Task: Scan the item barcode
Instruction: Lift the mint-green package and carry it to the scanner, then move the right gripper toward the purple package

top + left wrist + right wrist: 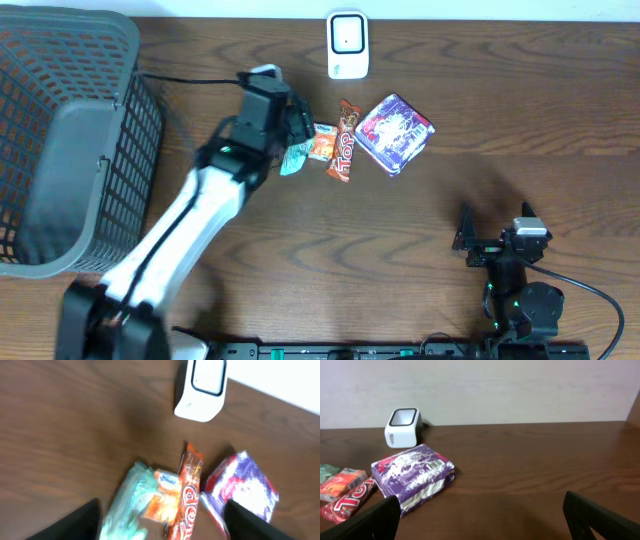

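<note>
Scanner and four snack items on the bench (500,100)
A white scanner (348,45) with a dark-rimmed window stands near the far edge. Near it a purple pack (394,133) lies flat, with a white label on its top face. To the pack's left lies an orange-red candy bar (344,141), then a small orange packet (322,148) touching it, then a crumpled teal packet (296,157).

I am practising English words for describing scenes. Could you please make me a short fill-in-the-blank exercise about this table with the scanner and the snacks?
1. The mesh basket is ___ in colour.
2. The box to the right of the orange candy bar is mostly ___.
3. The barcode scanner has a ___ body.
4. The right gripper holds ___.
Missing words: grey; purple; white; nothing.
</note>
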### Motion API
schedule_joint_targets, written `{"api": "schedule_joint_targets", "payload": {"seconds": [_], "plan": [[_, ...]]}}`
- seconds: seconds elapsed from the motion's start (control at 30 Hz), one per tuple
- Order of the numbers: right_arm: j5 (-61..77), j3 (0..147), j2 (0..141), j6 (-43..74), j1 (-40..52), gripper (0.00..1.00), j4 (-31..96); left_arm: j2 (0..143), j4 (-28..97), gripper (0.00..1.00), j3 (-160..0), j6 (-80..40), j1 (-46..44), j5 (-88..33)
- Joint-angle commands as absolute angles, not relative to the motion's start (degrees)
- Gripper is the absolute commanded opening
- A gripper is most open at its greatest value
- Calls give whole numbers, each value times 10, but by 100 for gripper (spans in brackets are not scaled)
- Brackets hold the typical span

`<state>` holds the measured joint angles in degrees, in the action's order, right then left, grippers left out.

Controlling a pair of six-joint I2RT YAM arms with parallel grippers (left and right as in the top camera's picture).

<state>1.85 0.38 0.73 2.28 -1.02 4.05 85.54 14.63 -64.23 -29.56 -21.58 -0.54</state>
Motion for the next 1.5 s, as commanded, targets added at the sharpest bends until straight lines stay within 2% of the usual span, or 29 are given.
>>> {"api": "schedule_joint_targets", "payload": {"seconds": [0.0,0.17,0.37,0.47,0.57,0.7,0.83,0.9,1.0,1.17,1.47], "plan": [[18,3,6,16,-13,99,43,766,228,100,-647,-247,-179,-4],[18,3,6,16,-13,99,43,684,366,98,-647,-232,-127,-4],[8,3,6,18,-13,99,13,632,438,98,-647,-232,-99,-4],[123,3,6,131,-12,99,-44,628,451,98,-647,-232,-99,-4],[214,3,6,194,-12,99,-53,630,452,98,-647,-232,-99,-4],[277,3,6,289,-12,99,-175,634,452,98,-647,-232,-99,-4],[252,10,9,288,-12,99,-318,634,452,98,-647,-232,-99,-4],[229,38,19,278,-12,99,-324,634,452,98,-647,-232,-99,-4],[228,110,60,214,-12,99,-262,634,452,98,-647,-232,-99,-4],[269,290,219,79,-12,99,-85,634,452,98,-647,-232,-99,-4],[293,709,612,-44,-12,99,396,634,452,98,-647,-232,-99,-4]]}}
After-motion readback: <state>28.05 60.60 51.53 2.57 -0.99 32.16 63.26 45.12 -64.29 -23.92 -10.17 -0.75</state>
